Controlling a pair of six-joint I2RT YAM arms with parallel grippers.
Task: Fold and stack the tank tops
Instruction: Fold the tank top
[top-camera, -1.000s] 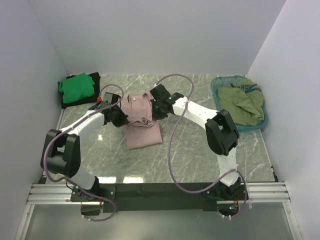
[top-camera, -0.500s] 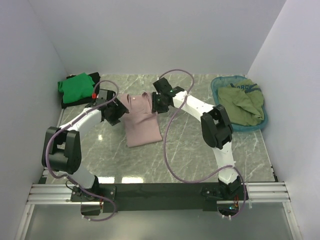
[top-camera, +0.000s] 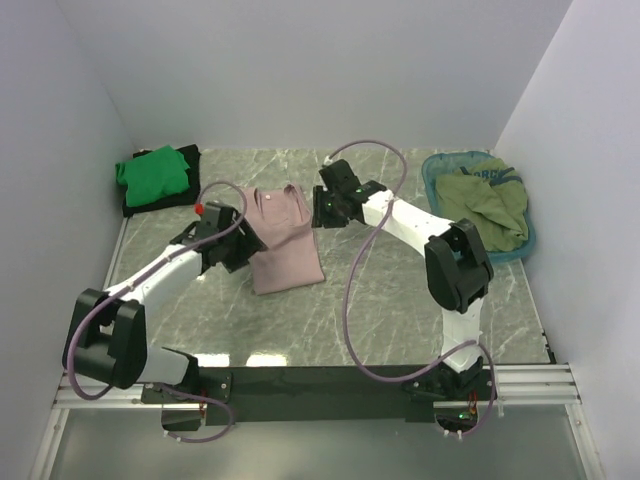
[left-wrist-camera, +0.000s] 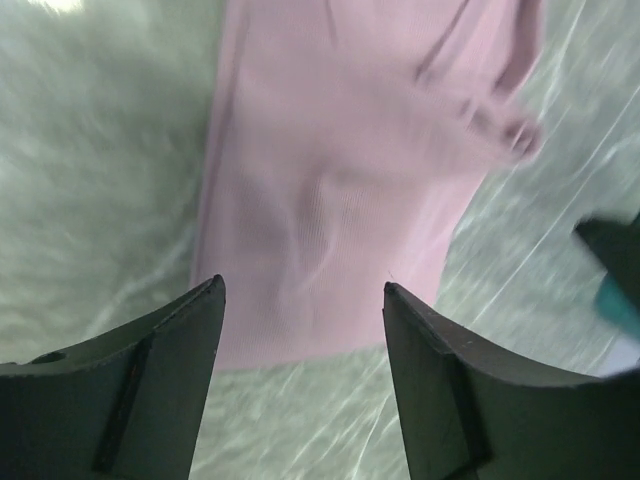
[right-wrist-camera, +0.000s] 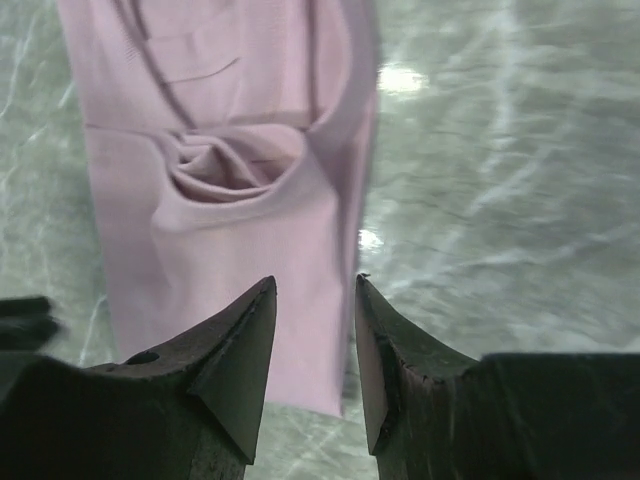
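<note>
A dusty pink tank top (top-camera: 284, 240) lies folded flat mid-table, its bunched straps at the far end (right-wrist-camera: 225, 165). My left gripper (top-camera: 246, 243) hovers at its left edge, open and empty (left-wrist-camera: 302, 290), with the cloth's edge (left-wrist-camera: 340, 190) on the table below the fingertips. To the right of the top's far end, my right gripper (top-camera: 320, 207) is also open, holding nothing (right-wrist-camera: 314, 282). A bright green tank top (top-camera: 152, 172) rests on a black one (top-camera: 191, 157) at the back left. An olive green one (top-camera: 487, 205) fills the basket.
The teal oval basket (top-camera: 433, 170) stands at the back right by the wall. White walls close in the marble table (top-camera: 400, 300) on three sides. Purple cables loop over both arms. The black base rail runs along the near edge.
Both grippers were shut on the pink top; they carried its fold toward the back, opened and let go. The top now lies flat, and both arms have drawn slightly away from it.
</note>
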